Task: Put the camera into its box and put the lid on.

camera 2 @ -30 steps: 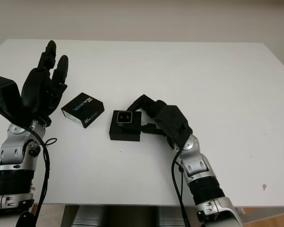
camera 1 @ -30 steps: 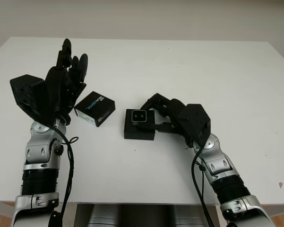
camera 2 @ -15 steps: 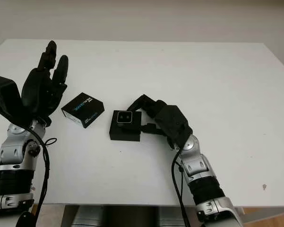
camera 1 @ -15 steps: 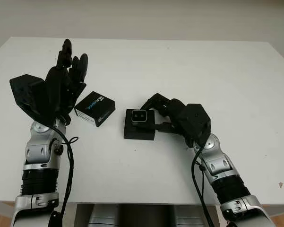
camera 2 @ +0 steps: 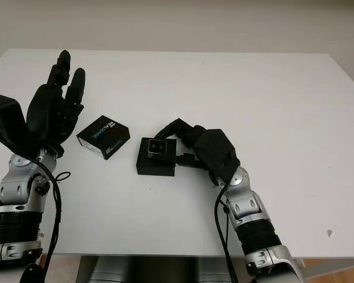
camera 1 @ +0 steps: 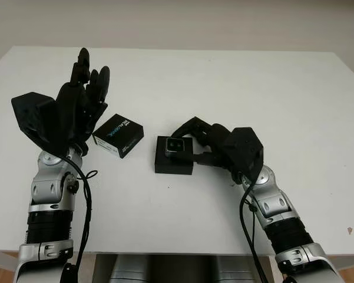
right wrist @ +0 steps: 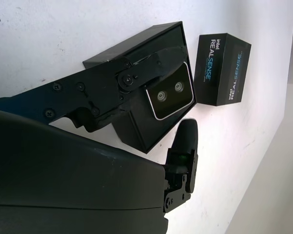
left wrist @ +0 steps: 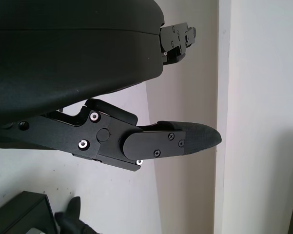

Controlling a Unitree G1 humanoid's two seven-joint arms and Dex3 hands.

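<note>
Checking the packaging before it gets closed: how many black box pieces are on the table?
2. The open box sits mid-table with the camera in it, at the right hand. The printed lid lies beside the raised, open left hand.

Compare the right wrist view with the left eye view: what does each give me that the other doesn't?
Right wrist view: the camera face with its two lenses up close, and the right hand fingers opening around it in the open box. Left eye view: the left hand, open, raised beside the lid, and the white table all round. Both: camera, box, and the lid lying apart from the box.
</note>
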